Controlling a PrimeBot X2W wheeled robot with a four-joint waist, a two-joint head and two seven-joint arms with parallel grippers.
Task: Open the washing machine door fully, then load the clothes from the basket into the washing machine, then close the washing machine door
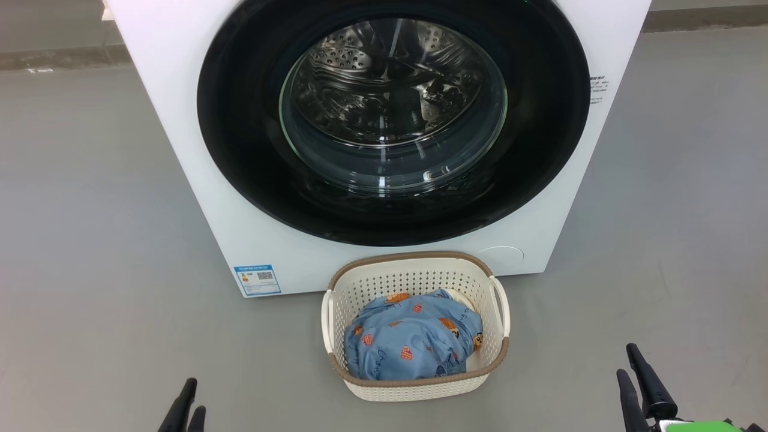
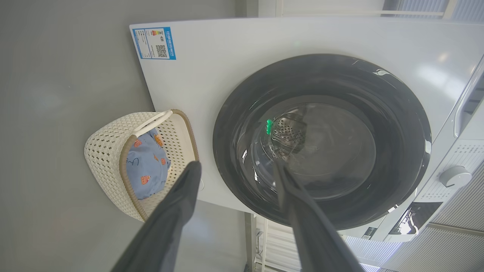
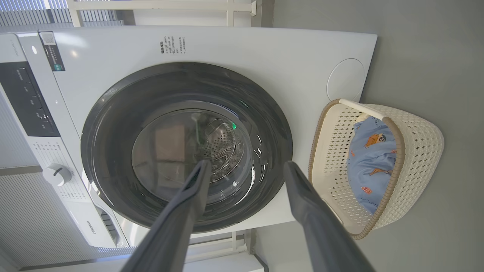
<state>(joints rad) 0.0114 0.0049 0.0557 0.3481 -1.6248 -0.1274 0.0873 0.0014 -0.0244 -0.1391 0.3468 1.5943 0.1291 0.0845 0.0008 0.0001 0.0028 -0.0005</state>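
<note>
Grey floor (image 1: 90,240) is shared by the white front-loading washing machine (image 1: 174,120), its black-ringed glass door (image 1: 240,150) shut, and the cream perforated basket (image 1: 414,273) nearer. The left hand (image 1: 196,395) and right hand (image 1: 626,360) are held open, empty; the door's rim should be hooked.

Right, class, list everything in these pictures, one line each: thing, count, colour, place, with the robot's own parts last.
Large white front-loading washing machine: one, white, on the floor.
Round glossy black-ringed glass washing machine door: one, black and clear, shut on the machine's front.
Small rectangular blue label: one, blue, machine's lower corner.
Round knob: one, white, control panel.
Cream-white perforated plastic basket: one, brown-rimmed, on the floor before the machine.
Light blue bear-print fabric clothes: one heap, inside the basket.
Smooth grey floor: one, grey, all around.
Left gripper: one, dark, lower left of head view, open.
Right gripper: one, dark, lower right, open.
</note>
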